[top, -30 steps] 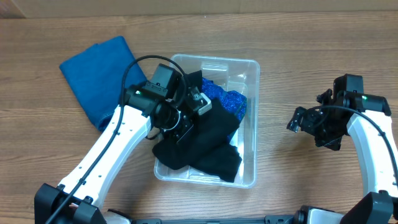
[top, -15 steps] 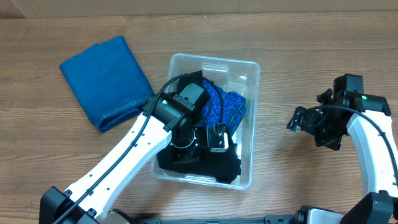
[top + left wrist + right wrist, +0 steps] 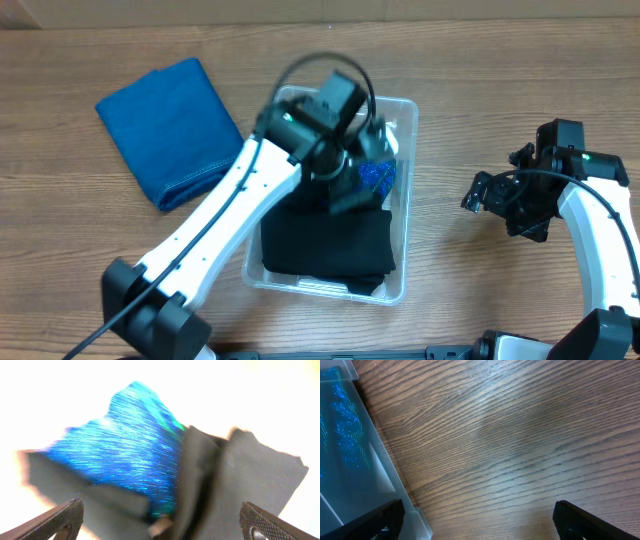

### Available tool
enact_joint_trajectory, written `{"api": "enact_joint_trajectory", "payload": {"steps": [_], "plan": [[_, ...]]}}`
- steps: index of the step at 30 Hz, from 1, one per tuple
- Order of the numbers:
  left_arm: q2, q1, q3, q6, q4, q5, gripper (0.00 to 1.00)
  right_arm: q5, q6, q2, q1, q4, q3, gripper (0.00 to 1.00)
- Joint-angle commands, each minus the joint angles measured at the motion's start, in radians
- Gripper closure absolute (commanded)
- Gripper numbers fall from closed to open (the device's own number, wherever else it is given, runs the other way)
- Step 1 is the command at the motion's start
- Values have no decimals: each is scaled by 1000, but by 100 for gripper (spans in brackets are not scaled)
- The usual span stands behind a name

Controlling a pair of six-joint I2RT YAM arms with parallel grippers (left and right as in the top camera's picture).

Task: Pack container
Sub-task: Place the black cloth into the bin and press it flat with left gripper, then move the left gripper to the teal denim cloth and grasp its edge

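The clear container (image 3: pixel 405 232) stands mid-table. A black cloth (image 3: pixel 326 245) lies flat in its near half, and a glittery blue cloth (image 3: pixel 380 176) sits in the far half. My left gripper (image 3: pixel 352 186) hangs blurred over the container's middle, open and holding nothing. The left wrist view shows its fingers (image 3: pixel 66 518) spread wide above the blue cloth (image 3: pixel 120 445) and the black cloth (image 3: pixel 240 475). My right gripper (image 3: pixel 488 196) stands open over bare wood, right of the container. In the right wrist view the right gripper (image 3: pixel 477 510) is empty, with the container's wall (image 3: pixel 372 467) at the left.
A folded blue towel (image 3: pixel 168 126) lies on the wooden table at the far left, outside the container. The left arm (image 3: pixel 220 230) slants across the container's left rim.
The left gripper opened and let go of the black cloth, which now lies flat in the container. It then swung toward the container's far side. The right arm stayed still.
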Motion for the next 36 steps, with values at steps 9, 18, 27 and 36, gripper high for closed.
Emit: {"api": "enact_joint_trajectory", "payload": {"steps": [9, 18, 27, 36], "plan": [[-82, -80, 31, -400, -315, 128, 96, 0, 4, -1, -3, 8, 14, 0], [-46, -64, -499, -626, 191, 85, 76, 0, 4, -1, -3, 4, 14, 0], [161, 13, -499, -633, 400, 291, 65, 0, 4, -1, -3, -3, 14, 0], [230, 8, -499, -720, 497, 466, 41, 0, 4, -1, -3, -3, 14, 0]]}}
